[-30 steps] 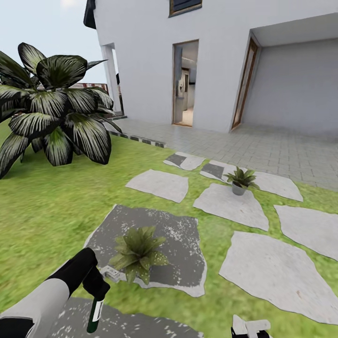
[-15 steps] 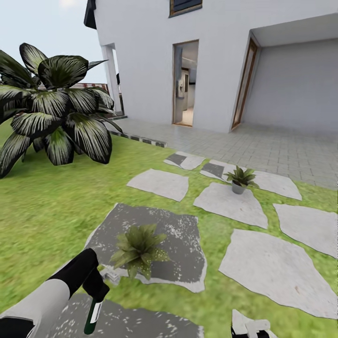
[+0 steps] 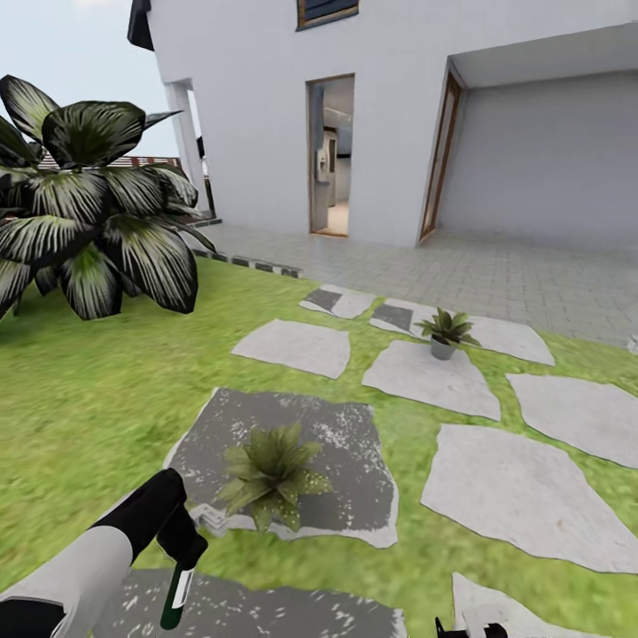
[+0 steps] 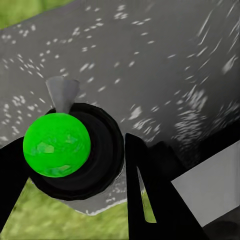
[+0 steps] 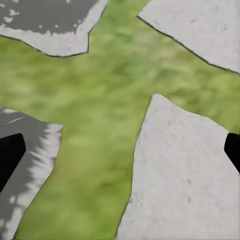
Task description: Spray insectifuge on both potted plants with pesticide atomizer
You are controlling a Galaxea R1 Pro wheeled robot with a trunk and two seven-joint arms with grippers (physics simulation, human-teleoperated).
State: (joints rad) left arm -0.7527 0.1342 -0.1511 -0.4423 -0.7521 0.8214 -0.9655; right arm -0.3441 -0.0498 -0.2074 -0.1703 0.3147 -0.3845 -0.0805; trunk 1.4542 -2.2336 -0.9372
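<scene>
Green lawn [image 3: 80,390] of the garden lies all around me, with grey and pale stepping stones set in it. My left gripper [image 3: 182,545] is low at the near left and it is closed around the pesticide atomizer [image 3: 176,595]. The slim dark green bottle with its white label hangs down from the gripper, a little tilted, above a dark speckled stone [image 3: 266,611] at the near edge. In the left wrist view I see the bottle end-on as a bright green round shape [image 4: 56,144] inside a black ring, with a black finger [image 4: 145,195] beside it on the right and the speckled stone behind.

One potted plant [image 3: 273,474] stands on the next dark stone [image 3: 346,470], just beyond the bottle and a little to the right. The other potted plant [image 3: 444,331] stands farther off to the right, in a small grey pot at the far edge of a pale stone [image 3: 425,381].

My right gripper [image 5: 120,150] is open: its two black fingertips [image 5: 9,156] are wide apart at the two sides of the right wrist view, with grass and pale stone between them.

At the far left grows a big dark plant with striped leaves [image 3: 89,213]. Behind the lawn is a paved terrace [image 3: 496,283] and a white house [image 3: 390,106] with an open doorway [image 3: 330,158].
</scene>
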